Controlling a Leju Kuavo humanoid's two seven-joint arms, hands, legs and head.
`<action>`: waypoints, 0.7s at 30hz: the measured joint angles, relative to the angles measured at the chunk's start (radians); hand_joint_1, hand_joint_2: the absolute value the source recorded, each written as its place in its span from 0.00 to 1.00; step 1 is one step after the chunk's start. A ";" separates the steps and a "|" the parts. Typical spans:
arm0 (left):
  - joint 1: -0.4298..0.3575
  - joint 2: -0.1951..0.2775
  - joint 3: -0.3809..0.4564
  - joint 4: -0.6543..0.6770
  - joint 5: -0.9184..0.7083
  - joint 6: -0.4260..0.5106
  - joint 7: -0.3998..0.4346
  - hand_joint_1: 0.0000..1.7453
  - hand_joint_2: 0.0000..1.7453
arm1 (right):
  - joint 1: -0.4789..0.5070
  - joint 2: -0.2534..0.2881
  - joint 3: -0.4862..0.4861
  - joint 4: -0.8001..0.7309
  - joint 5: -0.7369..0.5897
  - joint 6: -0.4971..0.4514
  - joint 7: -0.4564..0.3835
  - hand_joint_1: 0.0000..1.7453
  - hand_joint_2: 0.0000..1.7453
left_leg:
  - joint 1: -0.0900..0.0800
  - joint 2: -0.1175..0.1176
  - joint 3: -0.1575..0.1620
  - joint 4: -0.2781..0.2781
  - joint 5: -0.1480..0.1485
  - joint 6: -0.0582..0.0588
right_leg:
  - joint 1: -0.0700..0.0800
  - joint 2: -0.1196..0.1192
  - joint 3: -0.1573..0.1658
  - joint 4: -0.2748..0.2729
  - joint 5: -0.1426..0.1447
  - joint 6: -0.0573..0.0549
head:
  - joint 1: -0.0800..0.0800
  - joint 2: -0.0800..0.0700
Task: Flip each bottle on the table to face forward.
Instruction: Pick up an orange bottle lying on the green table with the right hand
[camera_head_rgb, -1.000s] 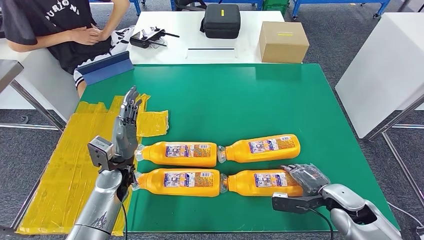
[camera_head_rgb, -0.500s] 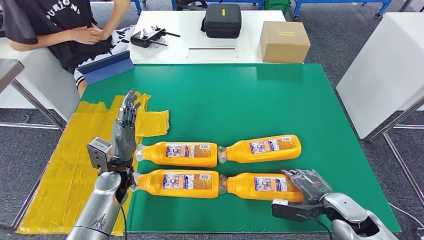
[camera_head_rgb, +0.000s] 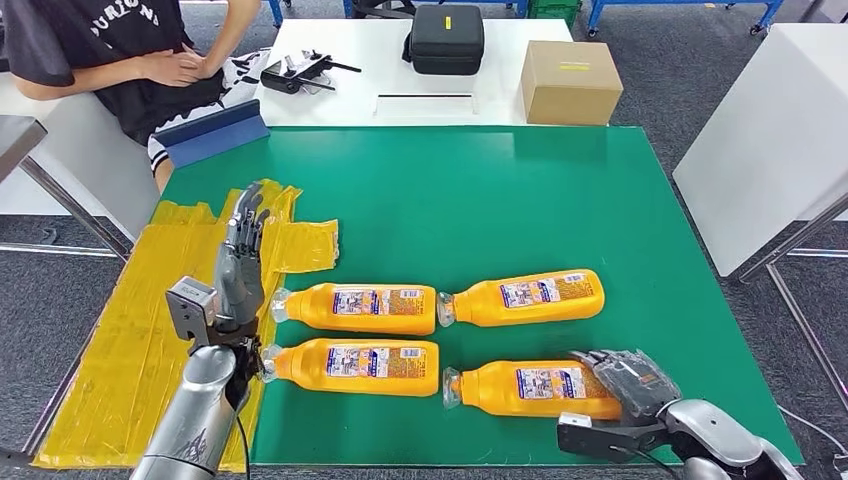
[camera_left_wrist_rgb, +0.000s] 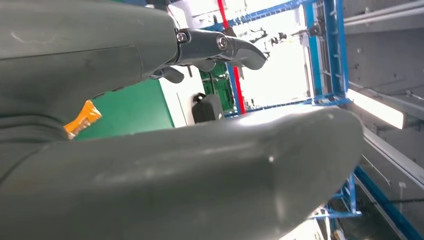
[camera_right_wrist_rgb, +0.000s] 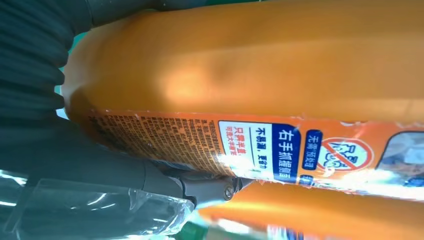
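Note:
Four orange bottles are on their sides, three on the green table (camera_head_rgb: 480, 190) and one held just above it, labels up, caps pointing left. My right hand (camera_head_rgb: 632, 378) grips the base end of the near right bottle (camera_head_rgb: 530, 388), which is lifted slightly off the table near its front edge; in the right wrist view this bottle (camera_right_wrist_rgb: 250, 75) lies against my fingers, with another bottle (camera_right_wrist_rgb: 325, 215) beyond it. The near left bottle (camera_head_rgb: 350, 366), far left bottle (camera_head_rgb: 360, 308) and far right bottle (camera_head_rgb: 525, 297) lie free. My left hand (camera_head_rgb: 240, 262) stands upright with fingers straight, just left of the caps, holding nothing.
A yellow plastic sheet (camera_head_rgb: 150, 300) covers the table's left edge. Behind the green table a white table carries a cardboard box (camera_head_rgb: 570, 82), a black case (camera_head_rgb: 445, 37) and a controller (camera_head_rgb: 295, 72). A person (camera_head_rgb: 120, 60) sits at the back left. Another white table (camera_head_rgb: 770, 140) stands right.
My right hand has lifted the near right bottle slightly and drawn it toward the front edge and slightly right, away from the near left bottle. My left hand has shifted a little to the left.

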 joint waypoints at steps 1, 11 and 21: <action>0.003 0.000 0.004 0.000 -0.002 0.001 0.000 0.00 0.00 | 0.003 0.012 -0.012 -0.006 0.003 -0.012 -0.003 1.00 1.00 | 0.000 0.000 0.000 0.000 0.000 0.000 | 0.000 0.000 0.000 0.000 0.000 0.000 | 0.000 0.000; 0.020 0.001 0.025 0.000 -0.024 0.006 0.005 0.00 0.00 | 0.026 0.232 -0.129 -0.040 -0.022 -0.160 -0.083 1.00 1.00 | 0.003 0.000 -0.003 0.000 0.000 0.000 | 0.000 -0.001 -0.002 0.000 0.000 0.000 | 0.000 0.000; 0.024 0.001 0.033 0.000 -0.030 0.009 0.013 0.00 0.00 | 0.022 0.328 -0.198 -0.044 -0.087 -0.172 -0.121 1.00 1.00 | 0.002 -0.001 -0.003 0.000 0.001 0.000 | 0.000 -0.002 -0.002 0.000 0.000 0.000 | 0.000 0.000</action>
